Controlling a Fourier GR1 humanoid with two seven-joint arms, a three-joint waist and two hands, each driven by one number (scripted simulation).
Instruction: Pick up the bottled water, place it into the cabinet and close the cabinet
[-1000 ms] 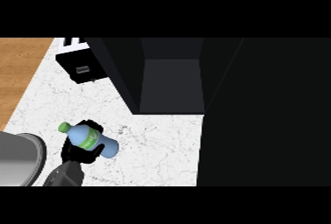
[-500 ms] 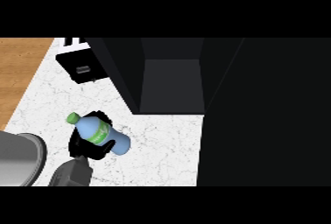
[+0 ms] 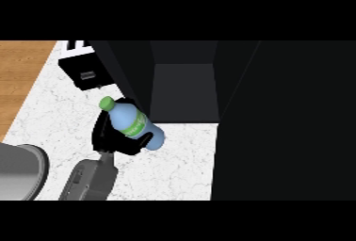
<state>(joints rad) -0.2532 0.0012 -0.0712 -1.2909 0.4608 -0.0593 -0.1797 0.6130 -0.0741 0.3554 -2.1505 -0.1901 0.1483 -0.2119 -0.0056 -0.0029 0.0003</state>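
A pale blue water bottle (image 3: 134, 124) with a green cap and a green label band lies tilted in the grasp of a black hand (image 3: 113, 139), its cap pointing up and to the left and its rounded base down and to the right. The hand's fingers curl round the bottle from below and behind, so the bottle covers most of the palm. This hand belongs to a grey forearm (image 3: 90, 178) that comes in from the lower edge at the left of the view; which arm it is cannot be told for certain, and no second hand shows. Beneath the hand lies the white marbled bench (image 3: 173, 164). Just to the right of the hand and above it stands the dark cabinet (image 3: 182, 89), its grey inner floor visible, with the bottle's base near the front edge of that opening. A tall black panel (image 3: 285, 122), seemingly the cabinet's open door, fills the far right. Up and to the left of the hand sits a small black box-shaped appliance (image 3: 84, 71). To the lower left of the hand a grey rounded object (image 3: 21, 172) is cut off by the edge. A strip of wooden surface (image 3: 17, 75) runs along the far left.
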